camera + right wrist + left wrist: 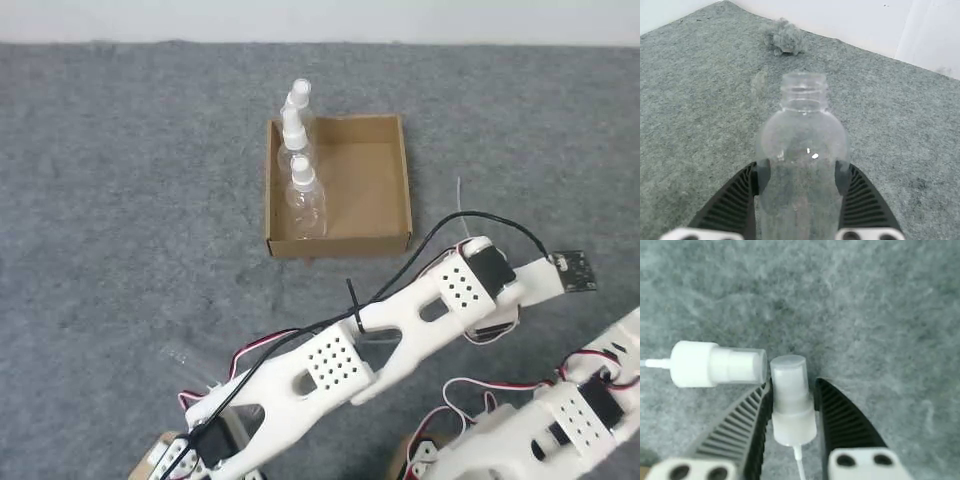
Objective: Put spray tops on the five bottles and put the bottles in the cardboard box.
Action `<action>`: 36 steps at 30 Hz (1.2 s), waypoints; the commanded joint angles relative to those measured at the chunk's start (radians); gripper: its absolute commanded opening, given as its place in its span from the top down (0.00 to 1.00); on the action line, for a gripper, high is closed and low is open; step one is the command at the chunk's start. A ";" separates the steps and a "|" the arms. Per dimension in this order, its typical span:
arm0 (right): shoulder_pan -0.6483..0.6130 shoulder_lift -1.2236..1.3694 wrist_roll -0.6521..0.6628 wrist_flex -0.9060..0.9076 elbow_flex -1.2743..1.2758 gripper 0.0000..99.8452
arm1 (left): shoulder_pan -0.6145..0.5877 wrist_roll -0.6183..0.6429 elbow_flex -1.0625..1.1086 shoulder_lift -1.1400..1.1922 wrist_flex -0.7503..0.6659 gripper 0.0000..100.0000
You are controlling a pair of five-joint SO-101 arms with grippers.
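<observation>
High view, from left to right: three capped bottles (305, 200) stand in a row along the left wall of the cardboard box (385, 190) (so two remain, I judge). The left arm (400, 320) reaches across the mat (120, 200) below the box, and the right arm (570, 410) sits at the lower right. On its own camera, the left gripper (792, 385) straddles a spray top (792, 410) lying on the mat. The jaws are parted barely wider than the top, one touching it and the other a sliver off. The step in hand looks like picking up this top. To do it well, close squarely on the wide collar, leave the thin tube free, and lift straight so the second spray top (715, 365) just beside it is not knocked. The straddled top lies on its side. Its long axis runs along the gap between the jaws, with the tube toward the wrist and the head away. The second top lies roughly crosswise, its clear end nearly meeting the first. The right gripper (801, 175) is clamped on the shoulders of an open bottle (802, 145), whose long axis follows the gripper and whose mouth points away from the wrist.
</observation>
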 commanded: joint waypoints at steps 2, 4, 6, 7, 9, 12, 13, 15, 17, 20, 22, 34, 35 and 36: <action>0.013 -0.045 0.012 -0.016 -0.011 0.94 | 0.000 0.006 -0.048 -0.021 0.035 0.94; 0.013 -0.045 0.012 -0.016 -0.011 0.94 | 0.000 0.005 -0.048 -0.021 0.035 0.95; 0.013 -0.045 0.012 -0.016 -0.011 0.94 | 0.000 0.003 -0.048 -0.021 0.035 0.96; 0.015 -0.045 0.012 -0.016 -0.011 0.94 | 0.000 0.003 -0.048 -0.023 0.035 0.97; 0.015 -0.045 0.012 -0.016 -0.011 0.94 | 0.000 0.003 -0.048 -0.025 0.035 0.98; 0.015 -0.045 0.012 -0.015 -0.011 0.94 | 0.000 0.005 -0.048 -0.025 0.035 0.98; 0.015 -0.045 0.012 -0.015 -0.011 0.94 | 0.000 0.006 -0.048 -0.025 0.035 0.98; 0.015 -0.045 0.014 -0.015 -0.011 0.94 | 0.000 0.006 -0.048 -0.026 0.035 0.97; 0.015 -0.045 0.014 -0.015 -0.011 0.94 | -0.005 0.008 -0.048 -0.026 0.035 0.90; 0.015 -0.045 0.014 -0.015 -0.011 0.94 | -0.015 0.057 -0.048 -0.026 0.037 0.81; 0.015 -0.045 0.014 -0.015 -0.011 0.94 | -0.023 0.066 -0.048 -0.028 0.037 0.81; 0.025 -0.045 0.014 -0.016 -0.002 0.93 | -0.020 0.041 0.024 -0.061 0.040 0.82; 0.031 -0.045 0.014 -0.018 -0.002 0.93 | -0.018 0.034 0.059 -0.086 0.040 0.82; 0.031 -0.045 0.014 -0.021 -0.002 0.93 | -0.018 0.029 0.097 -0.118 0.038 0.82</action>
